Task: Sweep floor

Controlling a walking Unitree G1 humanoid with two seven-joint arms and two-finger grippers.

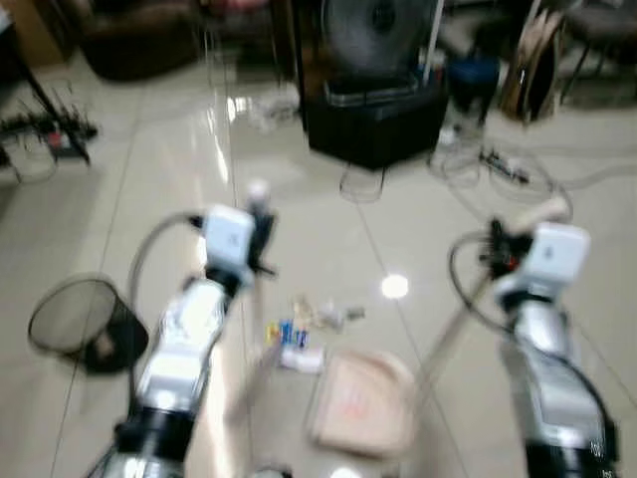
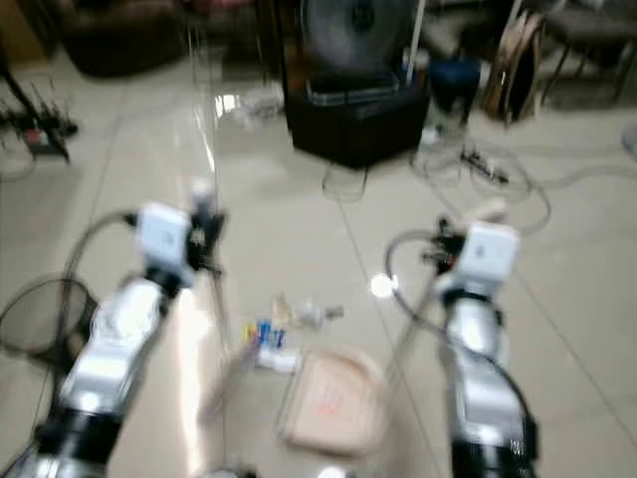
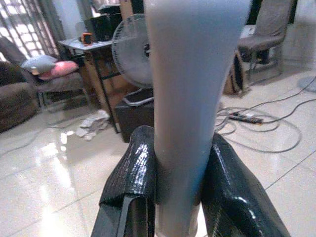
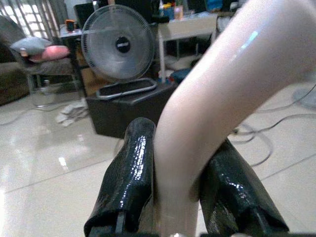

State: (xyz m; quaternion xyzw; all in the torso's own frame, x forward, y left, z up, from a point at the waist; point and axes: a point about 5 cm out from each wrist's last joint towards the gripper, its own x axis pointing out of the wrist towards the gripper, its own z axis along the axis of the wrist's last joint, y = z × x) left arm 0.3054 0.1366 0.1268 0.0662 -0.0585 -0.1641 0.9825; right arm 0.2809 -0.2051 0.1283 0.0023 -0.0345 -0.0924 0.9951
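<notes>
head views: two silver arms are reaching over glossy tiles; a beige dustpan [image 1: 360,400] is lying beside a few scraps [image 1: 299,329] between them

left wrist: left gripper [image 3: 178,173] is clamping a smooth pale broom handle [image 3: 190,98]

right wrist: right gripper [image 4: 180,173] is squeezing a curved cream dustpan handle [image 4: 212,103]

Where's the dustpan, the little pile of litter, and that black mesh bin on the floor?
dustpan [image 1: 363,400]: left eye view, middle of its beige tray.
litter [image 1: 299,329]: left eye view, centre of the scattered scraps on the tiles.
bin [image 1: 75,319]: left eye view, on its mesh wall, beside the left arm.
</notes>
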